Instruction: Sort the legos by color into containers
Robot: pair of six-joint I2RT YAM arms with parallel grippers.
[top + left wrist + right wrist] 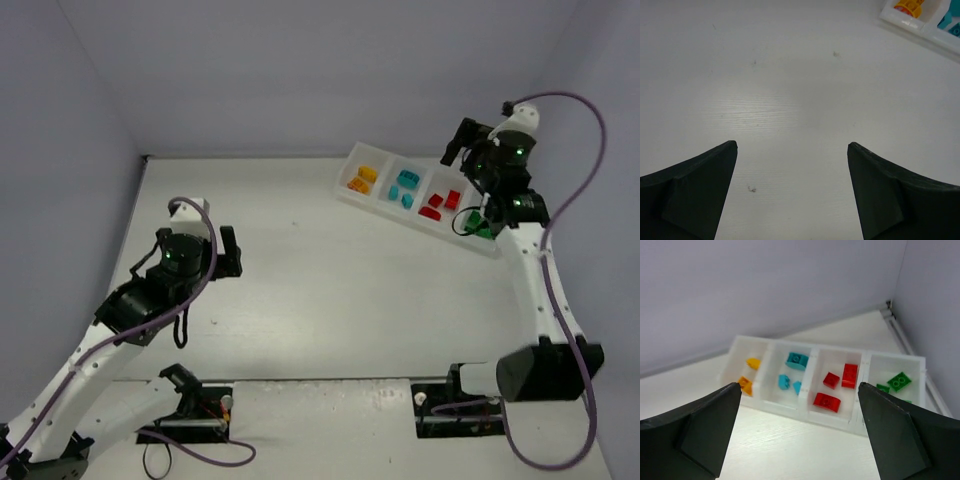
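Observation:
The long white tray [345, 193] lies at the far right of the table, and also shows in the right wrist view [790, 407]. Its four compartments hold yellow-orange legos [745, 383], teal legos [796, 360], red legos [826, 401] and green legos [899, 381], one colour each. In the top view I see the yellow-orange [361, 180], teal [405, 183], red [441, 204] and green [480, 226] ones. My right gripper [797, 387] is open and empty, above the tray's right end [500, 215]. My left gripper [791, 145] is open and empty over bare table at the left [228, 255].
Grey walls close the table at the back and both sides. A metal rail [900, 332] runs along the right wall next to the tray. The tray's corner [910, 22] shows at the top right of the left wrist view.

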